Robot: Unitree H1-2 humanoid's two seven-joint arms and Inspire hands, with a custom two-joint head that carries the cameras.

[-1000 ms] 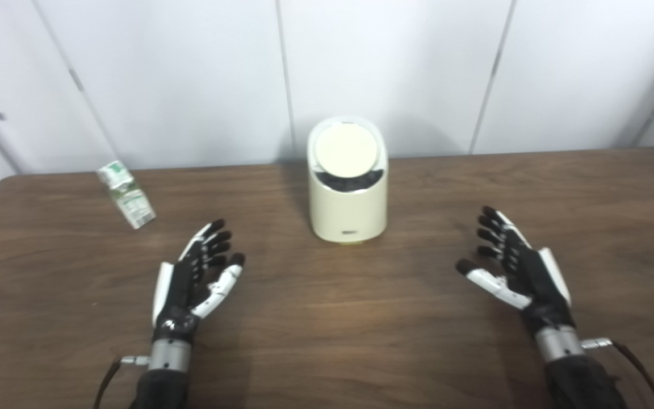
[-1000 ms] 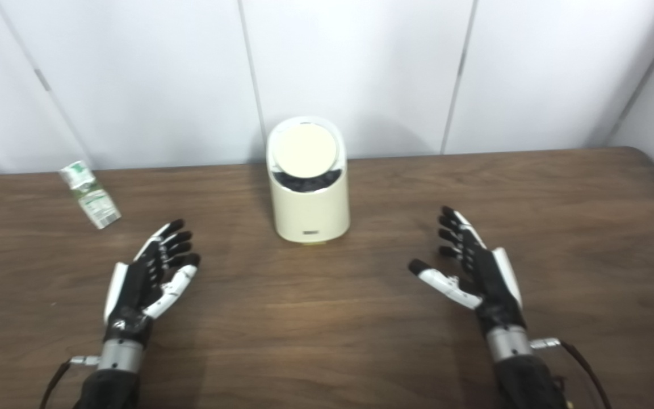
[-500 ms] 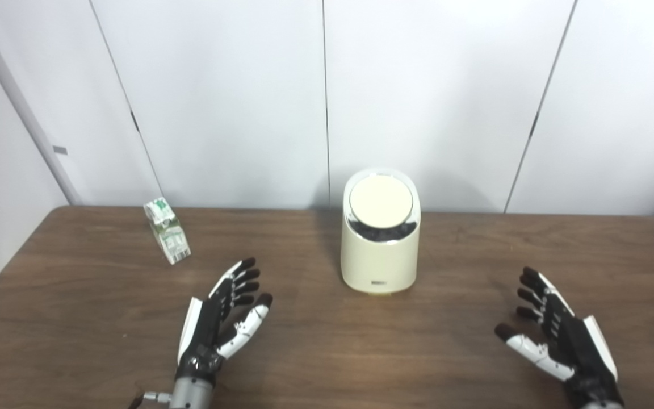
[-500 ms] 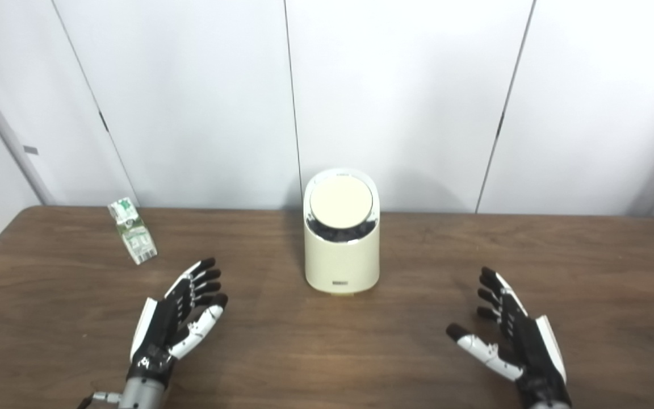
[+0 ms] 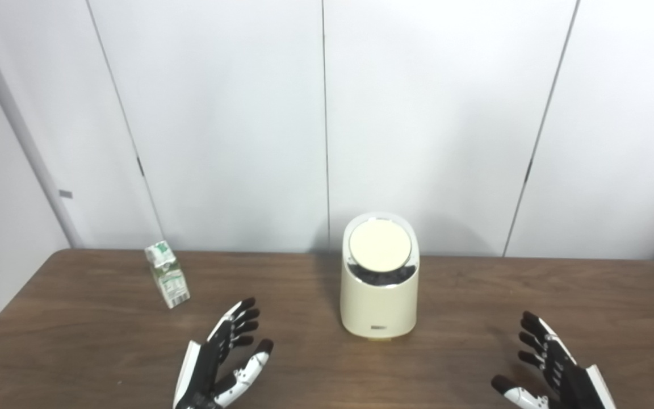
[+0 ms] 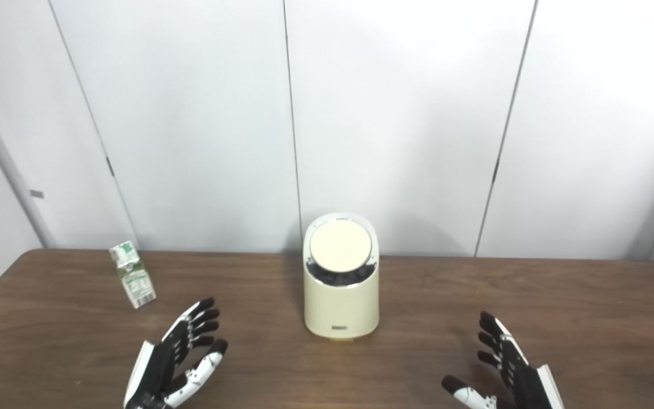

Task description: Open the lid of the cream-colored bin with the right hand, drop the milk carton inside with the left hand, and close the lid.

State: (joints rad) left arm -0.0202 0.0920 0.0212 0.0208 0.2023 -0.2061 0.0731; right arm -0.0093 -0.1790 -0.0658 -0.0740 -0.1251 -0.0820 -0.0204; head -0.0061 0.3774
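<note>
Farthest left of the bin I see the small green-and-white milk carton (image 5: 167,282), standing a little tilted on the dark brown wooden table (image 5: 66,341), well apart from everything. Nearer me, left of the bin, my black-and-white left hand (image 5: 219,364) hangs empty, fingers spread, palm turned inward. The cream-colored cylindrical bin (image 5: 380,276) stands mid-table near the white panelled wall (image 5: 429,113), its round lid (image 5: 380,245) down (a dark gap shows beneath its front edge). Right of the bin, my right hand (image 5: 551,375) is likewise spread, holding nothing.
</note>
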